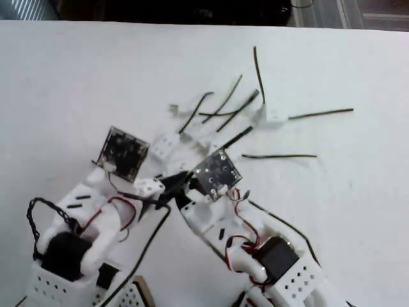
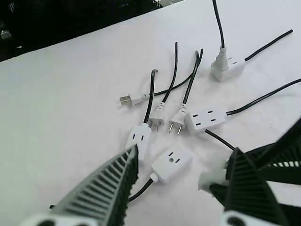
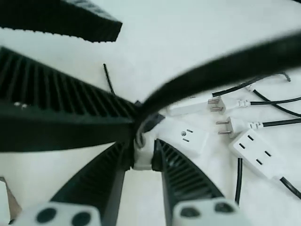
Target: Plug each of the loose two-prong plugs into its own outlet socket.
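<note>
Two-prong plugs [image 2: 176, 123] lie loose just beyond left gripper [image 2: 185, 149]. Its jaws spread either side of socket block [image 2: 171, 162], not touching, likely to steady it. Right gripper [image 3: 142, 148] jaws pinch white plug [image 3: 142, 160], probably for insertion.

I work over a white table [image 1: 358, 217], and cord ends lie loose on it. I use the two-outlet socket block [image 2: 207, 119] as my marker. A two-prong plug [image 2: 177, 124] lies just beside it, and a second plug [image 2: 157, 118] lies next to that one. A two-slot socket [image 2: 139, 136] sits past them. A single grounded socket [image 2: 171, 161] rests near the marker. A third plug [image 2: 127, 99] lies farther off. A white cord-end piece [image 2: 226, 66] trailing two black cords lies well apart from the marker.
</note>
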